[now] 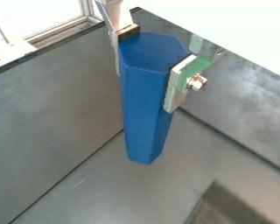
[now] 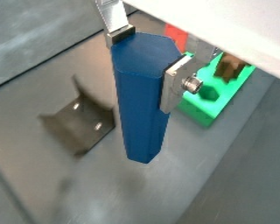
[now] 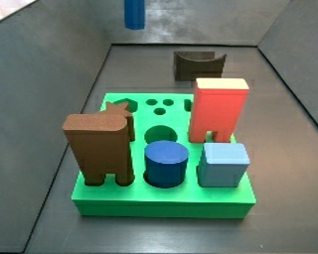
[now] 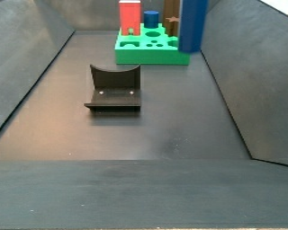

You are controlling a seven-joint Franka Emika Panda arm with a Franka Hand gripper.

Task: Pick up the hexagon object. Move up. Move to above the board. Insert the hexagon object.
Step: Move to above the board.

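My gripper [image 1: 152, 61] is shut on the hexagon object [image 1: 145, 105], a tall medium-blue faceted prism held upright by its top between the silver fingers [image 1: 184, 83]. Both wrist views show this grip, and my gripper [image 2: 149, 59] holds the prism [image 2: 140, 114] well above the dark floor. The prism shows at the upper edge in both side views [image 3: 132, 12] [image 4: 194, 25]; the fingers are out of frame there. The board [image 3: 162, 201], a bright green slab with shaped holes, lies on the floor [image 4: 153, 57] and shows beside the prism in a wrist view [image 2: 213, 103].
On the board stand a red block [image 3: 219, 107], a brown block [image 3: 98, 144], a short dark-blue cylinder [image 3: 166, 162] and a light-blue cube [image 3: 225, 164]. The dark fixture [image 4: 112, 87] stands on the floor apart from the board [image 2: 78, 122]. Sloped grey walls enclose the floor.
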